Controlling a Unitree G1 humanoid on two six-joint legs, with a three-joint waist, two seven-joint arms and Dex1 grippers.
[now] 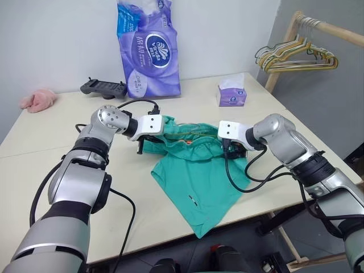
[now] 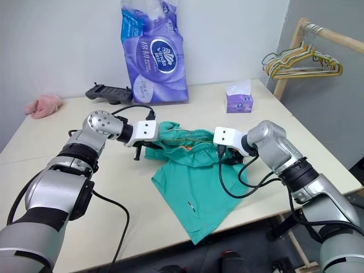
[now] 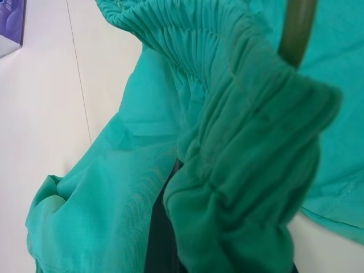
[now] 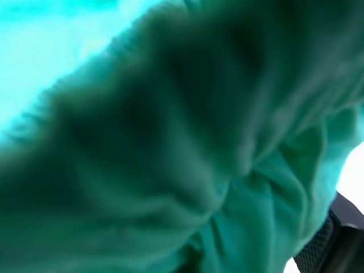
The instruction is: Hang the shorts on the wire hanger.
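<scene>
Teal shorts [image 1: 199, 187] lie nearest, one leg spilling toward the near edge of the table [image 1: 51, 165], the gathered waistband bunched up farther back between the two arms; soft, light, limp cloth that will sag and slide, so the elastic waistband looks the best place to grip; left gripper [image 1: 149, 138] is pinched tight on the waistband's left end, fabric folded over its fingers in the wrist view; right gripper [image 1: 234, 149] presses into the waistband's right end, spread wide, though whether it grips cloth I cannot tell; wire hanger [image 1: 190, 132] threads through the raised waistband, thin and springy; beyond stand a tissue box [image 1: 232, 94] and a purple paper pack [image 1: 149, 48].
</scene>
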